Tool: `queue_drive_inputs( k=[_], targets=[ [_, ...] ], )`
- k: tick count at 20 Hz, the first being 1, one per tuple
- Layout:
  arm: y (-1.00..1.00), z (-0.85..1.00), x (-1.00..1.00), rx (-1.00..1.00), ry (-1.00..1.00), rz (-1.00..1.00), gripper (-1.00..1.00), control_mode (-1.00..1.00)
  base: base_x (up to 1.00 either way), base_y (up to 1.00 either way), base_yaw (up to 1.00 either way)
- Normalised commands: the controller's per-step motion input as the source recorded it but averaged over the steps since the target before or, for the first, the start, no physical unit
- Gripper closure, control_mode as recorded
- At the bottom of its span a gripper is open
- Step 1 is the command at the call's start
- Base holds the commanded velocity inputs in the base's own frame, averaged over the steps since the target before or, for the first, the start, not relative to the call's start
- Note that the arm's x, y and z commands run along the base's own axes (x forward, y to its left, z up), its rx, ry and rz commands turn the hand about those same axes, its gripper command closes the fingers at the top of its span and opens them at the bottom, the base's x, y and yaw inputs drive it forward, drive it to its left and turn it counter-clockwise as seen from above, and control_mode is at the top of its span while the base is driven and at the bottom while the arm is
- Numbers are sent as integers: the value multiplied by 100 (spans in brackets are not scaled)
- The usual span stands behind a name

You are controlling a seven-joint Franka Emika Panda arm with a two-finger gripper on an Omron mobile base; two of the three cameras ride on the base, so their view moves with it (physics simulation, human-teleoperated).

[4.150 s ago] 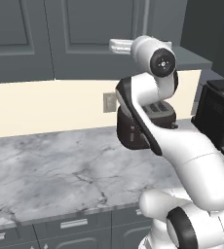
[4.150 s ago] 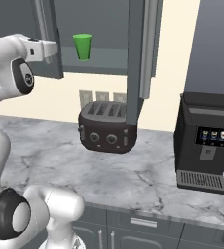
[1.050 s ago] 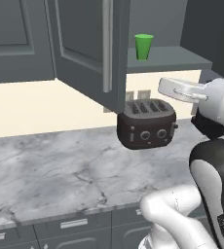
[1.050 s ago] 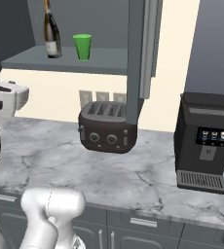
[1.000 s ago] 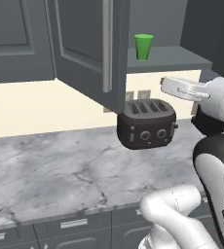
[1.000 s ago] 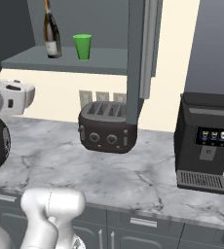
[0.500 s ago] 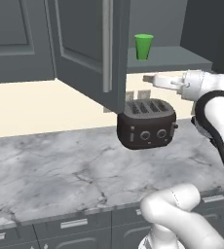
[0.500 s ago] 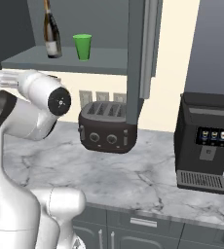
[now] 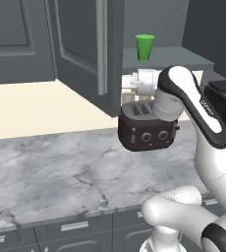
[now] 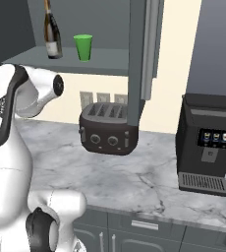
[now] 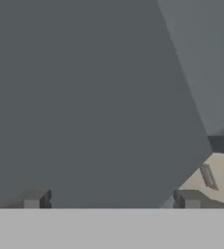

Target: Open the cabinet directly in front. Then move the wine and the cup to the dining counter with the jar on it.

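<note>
Counts recorded across views. 1 wine bottle (image 10: 50,30) stood on the open cabinet shelf (image 10: 66,63). 1 green cup (image 10: 83,47) stood beside it. 1 black toaster (image 10: 106,129) sat on the marble counter (image 10: 149,182), showing 4 slots on top and 2 round knobs on its front. 1 black coffee machine (image 10: 205,144) was on the same counter. 3 wall sockets (image 10: 102,98) were visible behind the toaster. 2 open cabinet doors each carried 1 silver bar handle (image 9: 101,47). 2 dark fingertips (image 11: 34,199) were seen.

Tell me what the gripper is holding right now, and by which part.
Nothing is held. In the hand view the gripper has its fingertips wide apart with only the grey cabinet surface ahead. The wine and cup stand on the shelf.
</note>
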Motion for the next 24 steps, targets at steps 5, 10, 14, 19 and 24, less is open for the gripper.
queue_drive_inputs(
  k=[5, 10, 14, 19, 24],
  targets=[
    [100, 0, 6, -11, 0, 27, -100, -100, 0, 0, 0],
    [68, -14, 21, -5, 0, 6, -100, -100, 0, 0, 0],
    [-25, 9, -27, 1, -3, -1, -100, -100, 0, 0, 0],
    [-77, 36, -38, 0, 0, -36, -100, -100, 0, 0, 0],
    [-80, 30, -32, 0, 7, -50, -100, -100, 0, 0, 0]
  ],
)
